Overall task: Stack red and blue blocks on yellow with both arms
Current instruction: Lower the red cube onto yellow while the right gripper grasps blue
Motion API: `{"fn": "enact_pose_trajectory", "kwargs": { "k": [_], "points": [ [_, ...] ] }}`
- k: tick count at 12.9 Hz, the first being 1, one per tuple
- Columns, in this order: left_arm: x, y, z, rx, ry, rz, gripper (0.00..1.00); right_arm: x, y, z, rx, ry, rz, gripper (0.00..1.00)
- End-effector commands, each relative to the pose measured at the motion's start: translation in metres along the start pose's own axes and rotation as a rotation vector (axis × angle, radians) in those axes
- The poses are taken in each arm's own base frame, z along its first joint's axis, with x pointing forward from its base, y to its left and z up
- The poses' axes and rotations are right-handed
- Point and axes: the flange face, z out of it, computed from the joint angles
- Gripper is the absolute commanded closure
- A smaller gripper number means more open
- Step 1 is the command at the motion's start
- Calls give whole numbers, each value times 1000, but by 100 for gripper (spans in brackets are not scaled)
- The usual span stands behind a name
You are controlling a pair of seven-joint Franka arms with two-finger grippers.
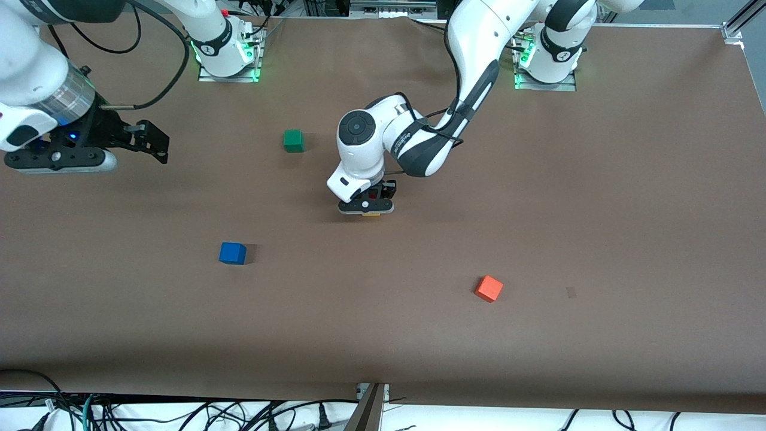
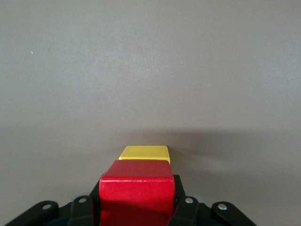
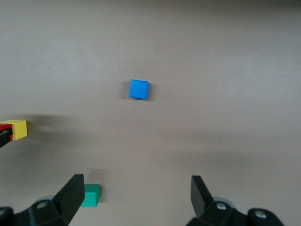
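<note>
1. The orange cube [image 1: 489, 288] lies nearest the camera, toward the left arm's end of the desk [image 1: 628, 227]; it plays no part.
2. The left claw [image 1: 372, 203] is clenched on the red block [image 2: 136, 193], low over the yellow cube [image 2: 144, 153] mid-desk, seemingly not yet released.
3. The blue block [image 1: 232, 253] sits untouched, well apart; the green cube [image 1: 293, 140] lies farther from the camera.
4. The right claw [image 1: 152, 142] moves, spread wide, over its own end. By my reckoning, roughly half remains.

Left gripper [image 1: 372, 205] clamped low at mid-table; right gripper [image 3: 136, 200] moves, spread
</note>
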Motion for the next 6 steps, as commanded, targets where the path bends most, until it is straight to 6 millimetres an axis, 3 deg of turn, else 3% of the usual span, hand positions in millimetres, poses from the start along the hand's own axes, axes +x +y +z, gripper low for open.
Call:
{"fn": "enact_pose_trajectory", "kwargs": {
  "k": [1, 4, 6],
  "points": [
    [4, 8, 0, 10, 28, -3, 74, 19, -18, 21, -7, -26, -23, 0],
    [4, 8, 0, 12, 28, -4, 73, 15, -52, 29, -15, -49, -69, 0],
    [2, 7, 3, 19, 26, 0, 73, 14, -59, 29, -25, -46, -84, 0]
  ]
}}
